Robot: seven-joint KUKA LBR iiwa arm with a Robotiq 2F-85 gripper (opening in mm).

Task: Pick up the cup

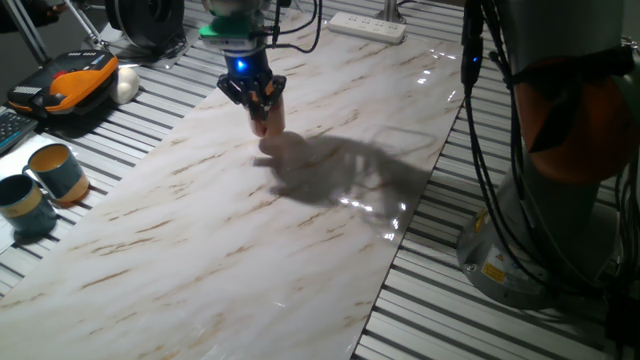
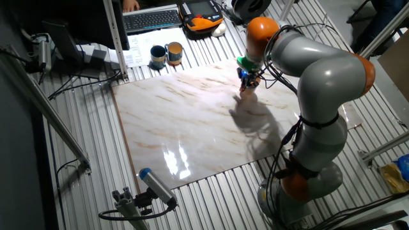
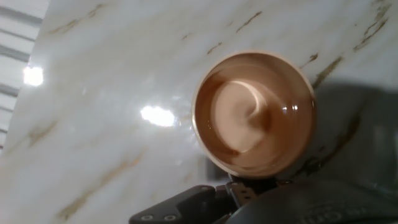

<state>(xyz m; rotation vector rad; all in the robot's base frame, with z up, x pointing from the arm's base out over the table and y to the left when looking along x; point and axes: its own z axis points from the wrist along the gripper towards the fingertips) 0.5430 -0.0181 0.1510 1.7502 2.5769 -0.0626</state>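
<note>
— Gripper (image 1: 262, 103) status?
— Fingers clamped on the cup (image 1: 268, 118), one salmon mug, just above the marble tabletop (image 1: 200, 230); shadow beside it.
— Others?
— Two teal mugs (image 1: 42, 185) off the slab's corner, close together.

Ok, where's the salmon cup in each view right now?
One fixed view: the cup is upper centre, at the gripper.
The other fixed view: upper right of the marble slab, cup under the gripper.
Hand view: right of centre, seen from above.
Shared landmark: the slab.
</note>
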